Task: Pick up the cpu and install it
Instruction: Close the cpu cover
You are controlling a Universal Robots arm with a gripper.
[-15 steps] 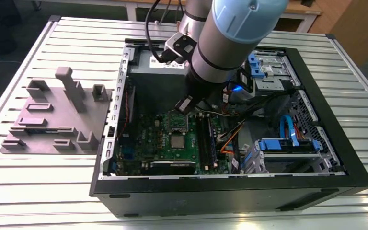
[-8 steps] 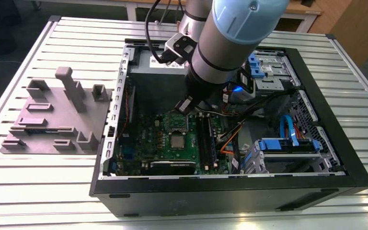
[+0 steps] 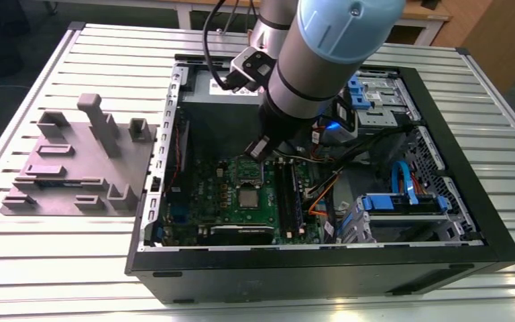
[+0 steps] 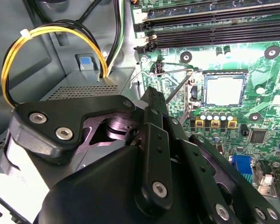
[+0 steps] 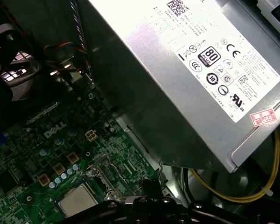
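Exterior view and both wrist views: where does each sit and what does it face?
Exterior view: above the computer case, looking down into it; the arm reaches in.
Second wrist view: on the wrist, facing the motherboard; the gripper in front.
First wrist view: on the wrist, facing the power supply and motherboard, past the gripper.
All share the cpu.
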